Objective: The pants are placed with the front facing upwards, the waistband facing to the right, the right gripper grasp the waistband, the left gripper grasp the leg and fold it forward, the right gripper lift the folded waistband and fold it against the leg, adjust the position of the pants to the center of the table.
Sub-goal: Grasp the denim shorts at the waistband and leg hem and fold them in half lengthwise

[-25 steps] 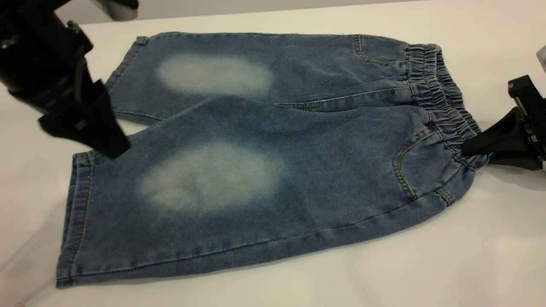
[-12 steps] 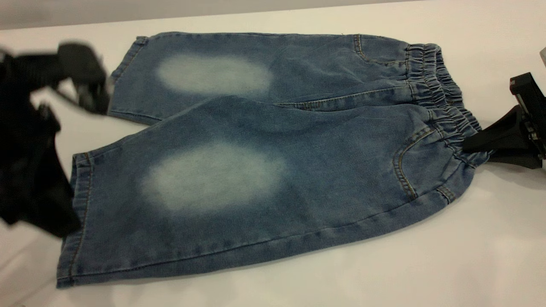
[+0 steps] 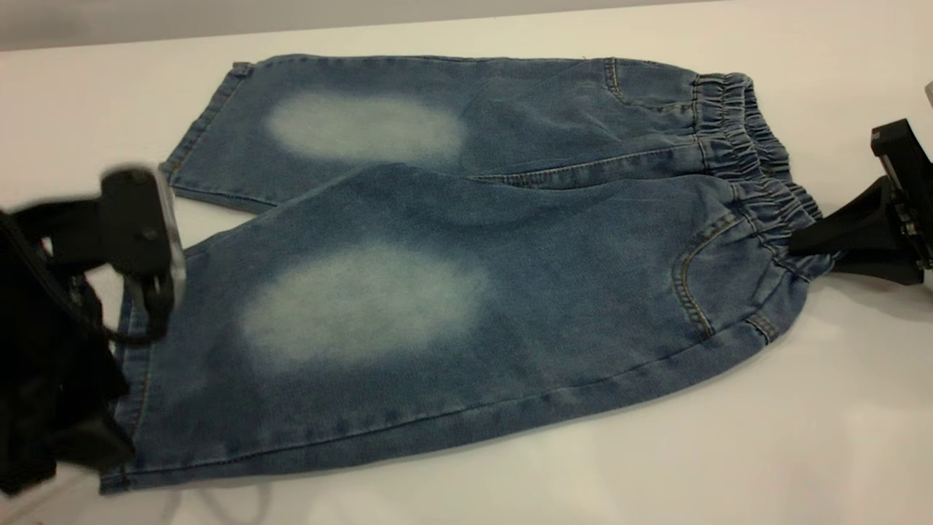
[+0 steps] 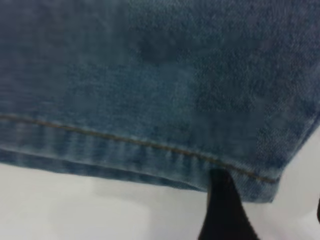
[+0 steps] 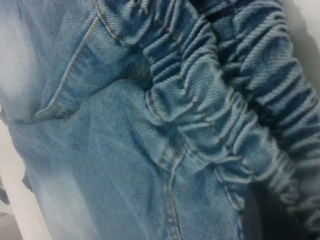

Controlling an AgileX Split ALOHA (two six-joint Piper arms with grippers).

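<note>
Item: pants (image 3: 466,270), short blue denim, laid flat and front up on the white bench (image 3: 656,467), legs toward the left, waist toward the right. Each leg bears one pale faded oval; tan stitching runs along the seams, the pocket curves and the hems. The near leg overlaps the inner edge of the far leg. Waistband (image 3: 758,175): gathered elastic, crinkled into small pleats, forming the right-hand edge of the garment. Right claw (image 3: 805,244): black, slim tapered fingers, reaching in from the right edge of the scene; its tip meets the near end of the waistband, where the fabric bunches and puckers around it, and the fingers appear closed on that pleated edge. The right wrist view shows the ruched band (image 5: 220,100) and a stitched front pocket close up, with a dark finger at the band's edge. Left claw (image 3: 109,430): black, bulky, at the left end of the near leg, low over the hem near its near corner. The left wrist view shows one dark finger (image 4: 225,212) touching the hem's edge (image 4: 150,160); this claw is not closed on the fabric, though how far it is open cannot be told.
</note>
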